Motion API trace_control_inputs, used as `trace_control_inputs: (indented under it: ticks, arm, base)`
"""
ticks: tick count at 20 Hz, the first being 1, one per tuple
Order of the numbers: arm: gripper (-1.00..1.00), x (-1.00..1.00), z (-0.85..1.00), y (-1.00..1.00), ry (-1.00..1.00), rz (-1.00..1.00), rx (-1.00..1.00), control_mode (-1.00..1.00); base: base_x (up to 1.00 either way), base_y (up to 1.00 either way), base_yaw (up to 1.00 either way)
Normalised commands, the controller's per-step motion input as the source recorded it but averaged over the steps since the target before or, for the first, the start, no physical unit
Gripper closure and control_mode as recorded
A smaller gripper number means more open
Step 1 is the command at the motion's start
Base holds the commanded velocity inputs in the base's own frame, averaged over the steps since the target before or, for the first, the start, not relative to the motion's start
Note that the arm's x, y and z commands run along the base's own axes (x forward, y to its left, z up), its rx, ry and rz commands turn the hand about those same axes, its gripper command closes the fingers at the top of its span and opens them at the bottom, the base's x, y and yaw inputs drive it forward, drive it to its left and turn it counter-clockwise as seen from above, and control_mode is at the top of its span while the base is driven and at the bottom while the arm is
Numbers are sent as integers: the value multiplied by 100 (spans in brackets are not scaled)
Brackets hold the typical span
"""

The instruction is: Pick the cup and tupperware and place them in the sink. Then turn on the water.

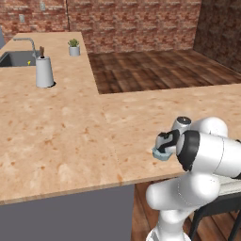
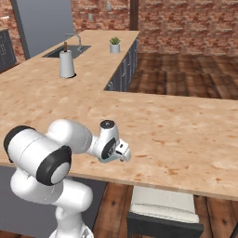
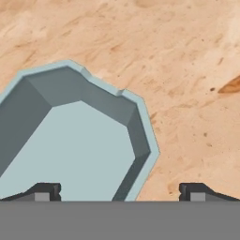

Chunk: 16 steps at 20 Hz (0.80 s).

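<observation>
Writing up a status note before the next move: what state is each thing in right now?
gripper: open, low over the counter, holding nothing.
tupperware: upright, lidless, empty, on the counter under the gripper.
faucet: no water running.
sink: something small and yellow inside, too small to identify.

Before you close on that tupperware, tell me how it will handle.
The tupperware looks thin-walled and empty, so probably light and somewhat flexible. Its flat base on the counter suggests sliding rather than rolling or tipping. The open gripper straddles one rim, a smooth wall that may slip.
</observation>
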Motion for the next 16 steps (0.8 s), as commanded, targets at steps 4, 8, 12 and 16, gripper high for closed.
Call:
trace_control_inputs:
  ticks: [4,8,12,16]
  arm:
    - [-100,4,-12,0,0,0,0,-100]
    - [100,4,-1,0,0,0,0,-100]
    - [100,0,0,0,0,0,0,-100]
    - [100,0,0,0,0,0,0,-100]
  base:
    - [0,0,0]
    - [0,0,0]
    - [0,0,0]
    - [0,0,0]
